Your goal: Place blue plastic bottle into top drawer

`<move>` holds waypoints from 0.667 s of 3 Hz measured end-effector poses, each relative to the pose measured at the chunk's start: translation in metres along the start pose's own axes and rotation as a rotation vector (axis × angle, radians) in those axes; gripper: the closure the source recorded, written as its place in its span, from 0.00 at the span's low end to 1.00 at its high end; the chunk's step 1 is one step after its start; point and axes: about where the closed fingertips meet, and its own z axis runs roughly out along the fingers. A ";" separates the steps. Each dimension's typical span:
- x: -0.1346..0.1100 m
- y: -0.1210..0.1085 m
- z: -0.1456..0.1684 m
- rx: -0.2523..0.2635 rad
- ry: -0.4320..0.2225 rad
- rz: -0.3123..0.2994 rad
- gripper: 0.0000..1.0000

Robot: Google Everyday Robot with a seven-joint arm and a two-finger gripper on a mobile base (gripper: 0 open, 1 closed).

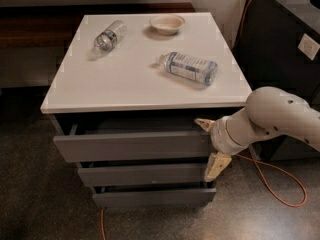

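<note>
The blue plastic bottle (pixel 190 67) lies on its side on the white cabinet top (pixel 125 84), right of centre, cap pointing left. The top drawer (pixel 131 145) is pulled out a little, with a dark gap under the top. My gripper (pixel 211 145) is at the right end of the top drawer's front, below the cabinet top's front right corner. Its two cream fingers (pixel 217 166) are spread wide, one at the drawer's upper edge and one lower down, with nothing held. The bottle is well above and behind the gripper.
A slimmer clear bottle (pixel 109 35) lies at the back left of the top. A small cream bowl (pixel 167 23) stands at the back centre. Two lower drawers (pixel 142 175) are partly out. A dark cabinet (pixel 280 44) stands to the right. An orange cable (pixel 280 184) lies on the floor.
</note>
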 end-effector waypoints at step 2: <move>0.025 -0.038 0.035 0.067 0.068 0.050 0.27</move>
